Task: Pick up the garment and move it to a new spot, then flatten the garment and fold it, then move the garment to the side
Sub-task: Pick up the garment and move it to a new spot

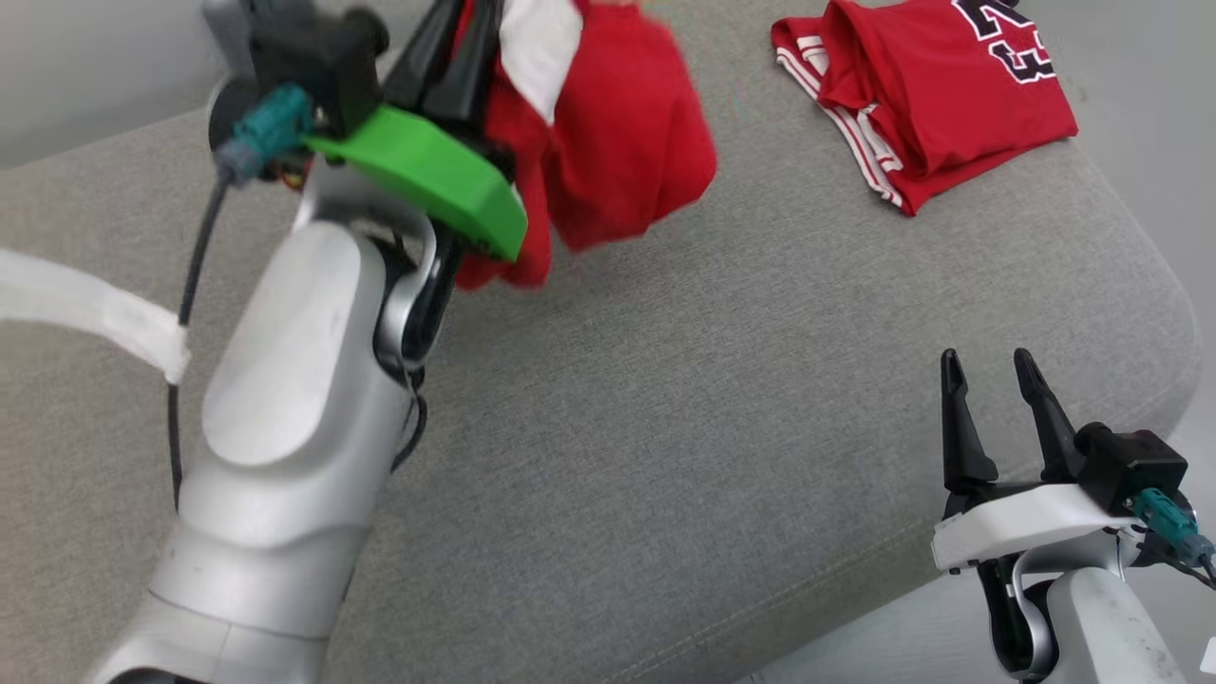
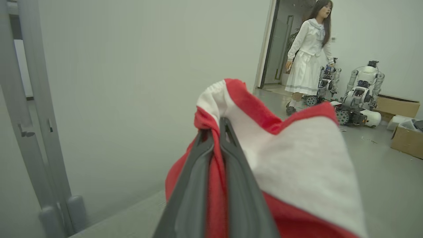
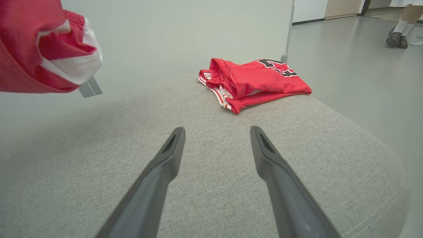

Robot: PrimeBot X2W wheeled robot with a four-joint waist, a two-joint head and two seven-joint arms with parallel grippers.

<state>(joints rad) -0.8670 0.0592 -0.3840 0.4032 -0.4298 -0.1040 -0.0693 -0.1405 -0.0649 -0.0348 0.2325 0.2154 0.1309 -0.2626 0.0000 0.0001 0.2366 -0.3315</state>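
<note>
A red garment with white panels (image 1: 617, 142) hangs bunched in the air above the grey cushion (image 1: 665, 427), held up by my left gripper (image 1: 465, 38), which is shut on its cloth. In the left wrist view the two dark fingers (image 2: 231, 172) pinch a red fold of the garment (image 2: 297, 165). From the right wrist the same garment (image 3: 43, 49) hangs at the upper left. My right gripper (image 1: 988, 366) stands open at the cushion's front right edge with nothing between its fingers; the gripper (image 3: 218, 132) points across the bare cushion.
A second red garment with black and white lettering (image 1: 931, 95) lies folded at the cushion's far right corner (image 3: 257, 82). A person in white (image 2: 310, 56) stands by a doorway near parked robots (image 2: 360, 96) and cardboard boxes (image 2: 406, 138). A grey metal post (image 2: 36, 115) stands left.
</note>
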